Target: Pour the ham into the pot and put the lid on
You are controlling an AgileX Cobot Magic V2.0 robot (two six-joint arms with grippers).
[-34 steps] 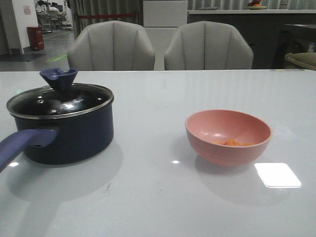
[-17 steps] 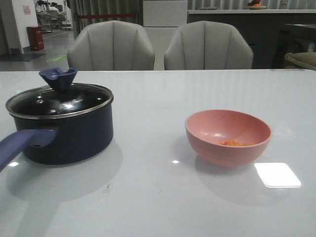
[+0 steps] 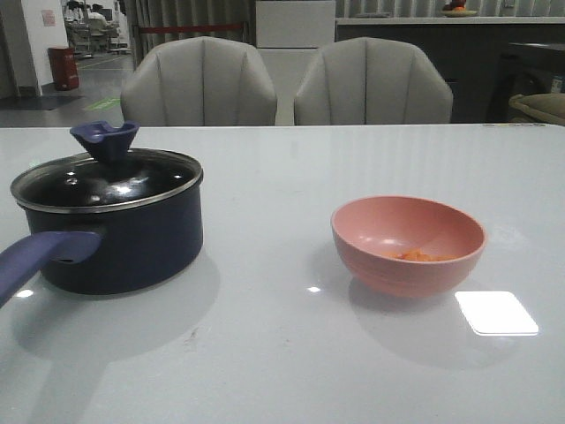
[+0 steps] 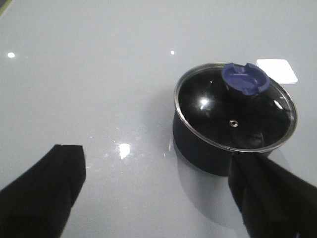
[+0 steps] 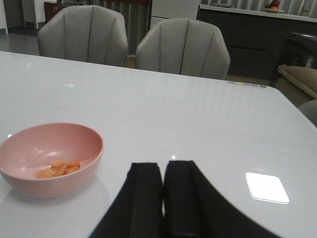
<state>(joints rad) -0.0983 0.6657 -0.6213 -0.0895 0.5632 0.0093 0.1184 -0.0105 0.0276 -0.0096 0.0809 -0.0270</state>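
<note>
Nothing has shifted on the desk (image 3: 282, 371) across the last second: pot, lid and bowl sit just as they did in both earlier front views, and no arm enters the front view.

Nearest the camera, left side: pot (image 3: 132, 247), dark navy, upright on the desk, its long purple-blue handle (image 3: 40, 256) running toward the near left edge. Lid (image 3: 106, 181) seated squarely on the pot rim, metal band all round, flared purple-blue knob (image 3: 106, 141) on top, glass dark with glare spots.

Right of it and well apart: pink bowl (image 3: 408, 244), upright. Ham (image 3: 422, 256) lies as a small orange heap at the bottom of the bowl, toward its right side; none is seen in the pot.

Bright square reflection (image 3: 496, 313) on the desk just right of and nearer than the bowl.

Left end effector (image 4: 158, 198): fingers spread wide, released, holding nothing. It is above the desk with the lidded pot near one fingertip; contact cannot be told.

Right end effector (image 5: 163, 198): fingers (image 5: 143, 198) pressed together, clenched on nothing. It hangs over bare desk, the bowl with ham off to one side and apart from it.

Far side: two grey upholstered chairs (image 3: 199, 84) behind the desk edge, then a dim room with a counter and a red bin (image 3: 64, 68)
</note>
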